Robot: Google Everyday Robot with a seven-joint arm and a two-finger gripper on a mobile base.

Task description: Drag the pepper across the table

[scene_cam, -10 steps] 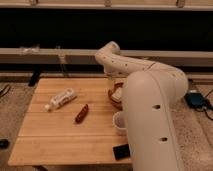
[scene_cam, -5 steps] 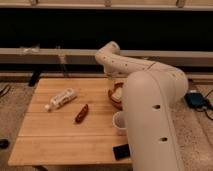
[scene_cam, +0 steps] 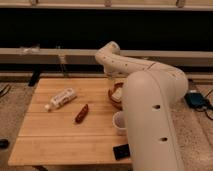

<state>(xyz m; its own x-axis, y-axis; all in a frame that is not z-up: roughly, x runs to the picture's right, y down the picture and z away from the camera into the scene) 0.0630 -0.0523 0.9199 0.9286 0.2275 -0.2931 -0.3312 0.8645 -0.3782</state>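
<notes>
two neighbours make this drag risky, by my reading; on the left the white bottle [scene_cam: 61,98] lies on its side on the table [scene_cam: 55,145], just up and left of the pepper [scene_cam: 81,113], and a sweep that way would likely set it rolling; the pepper lies flat and slanted near the table's middle, touching nothing, and being slim and rounded it may roll or slip out from under a contact that lands off its centre; to its right a white cup [scene_cam: 120,122] and a brown bowl [scene_cam: 115,96] stand near the right edge, so a drag in that direction could shove or tip them; a dark flat object [scene_cam: 121,151] sits at the front edge below the cup; the gripper [scene_cam: 112,80] hangs at the far side above the bowl, well apart from the pepper and mostly hidden by the white arm [scene_cam: 150,110]; it holds and touches nothing that i can see, and whether it is released or clenched i cannot tell
</notes>
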